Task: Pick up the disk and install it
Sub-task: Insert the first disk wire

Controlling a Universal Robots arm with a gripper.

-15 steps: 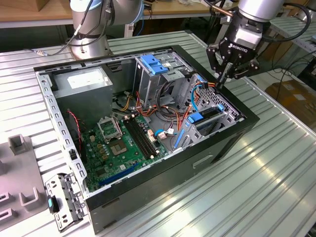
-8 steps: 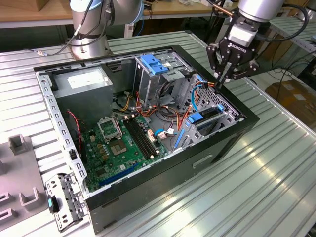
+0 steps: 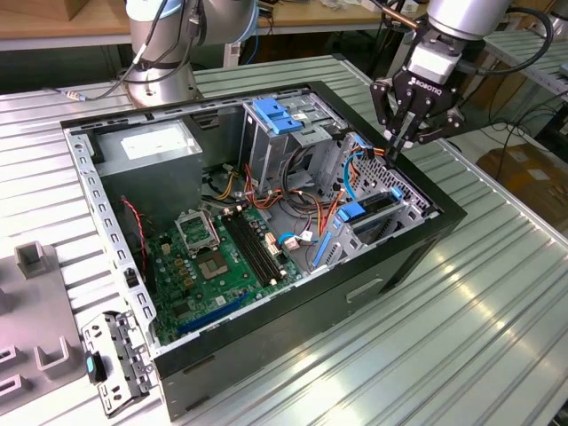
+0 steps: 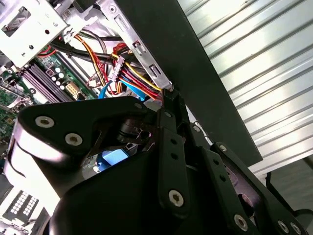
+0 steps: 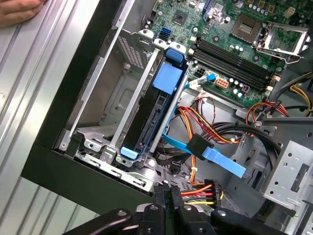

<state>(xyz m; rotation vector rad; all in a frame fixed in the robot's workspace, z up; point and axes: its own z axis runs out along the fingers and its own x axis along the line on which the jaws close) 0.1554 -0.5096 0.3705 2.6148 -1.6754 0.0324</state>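
On the exterior view's left lie grey fixtures (image 3: pixel 40 259) on the slatted table (image 3: pixel 497 293); the open computer case (image 3: pixel 293 311) lies on its side, so the motherboard (image 3: pixel 217 262) and bays face up for reach. Toward the right, the disk (image 3: pixel 377 209) stands on edge in its bay slot, its blue carrier (image 5: pixel 168 78) plain in the first wrist view, so it looks already seated. Above the case's right corner hangs the gripper (image 3: pixel 397 142), fingers nearly closed, gripping a black power connector, just by the cable bundle (image 5: pixel 203 188).
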